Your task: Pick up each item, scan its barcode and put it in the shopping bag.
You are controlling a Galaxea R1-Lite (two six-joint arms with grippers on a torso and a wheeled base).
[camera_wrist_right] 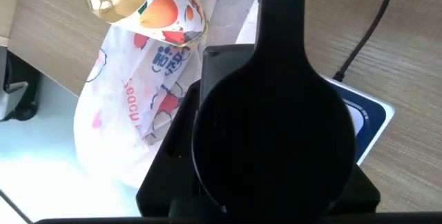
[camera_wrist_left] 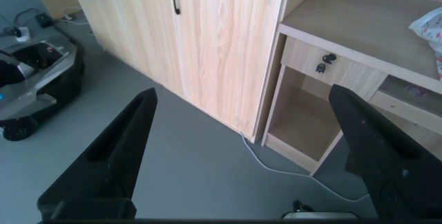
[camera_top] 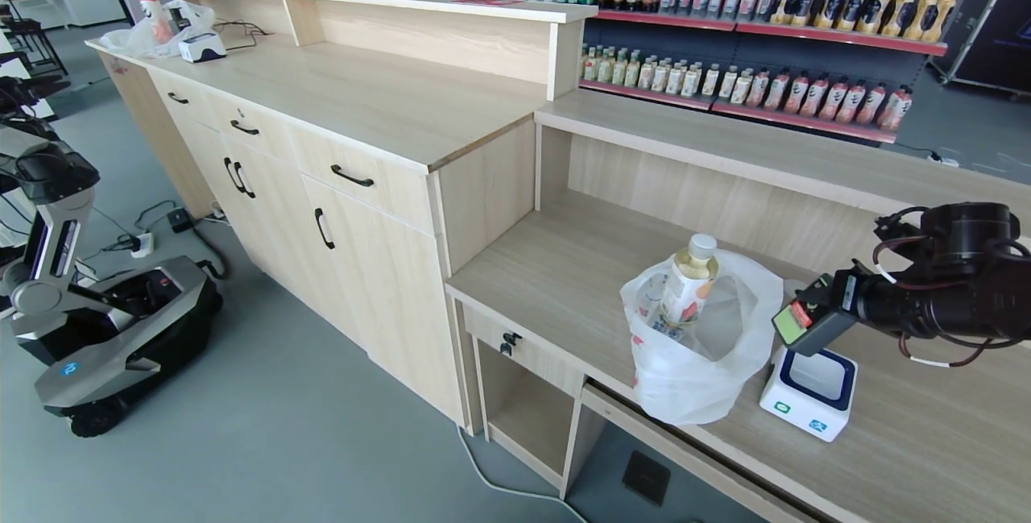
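Observation:
A white plastic shopping bag (camera_top: 699,346) stands open on the low counter (camera_top: 556,265). A bottle (camera_top: 689,281) with a pale cap and a fruit label stands upright inside it. Beside the bag, on its right, sits a white scanner (camera_top: 809,394) with a blue top. My right gripper (camera_top: 796,323) hangs just above the scanner, close to the bag's right side. The right wrist view looks down past it at the bottle (camera_wrist_right: 138,3), the bag (camera_wrist_right: 114,120) and the scanner (camera_wrist_right: 373,124). My left gripper (camera_wrist_left: 242,96) is open and holds nothing, out over the grey floor in front of the cabinets, with the bag's edge (camera_wrist_left: 429,30) far off.
A taller counter with drawers (camera_top: 354,176) runs to the left, carrying another bag and a small scanner (camera_top: 173,31) at its far end. Shelves of bottles (camera_top: 765,47) stand behind. Another wheeled robot (camera_top: 113,329) and cables lie on the floor to the left.

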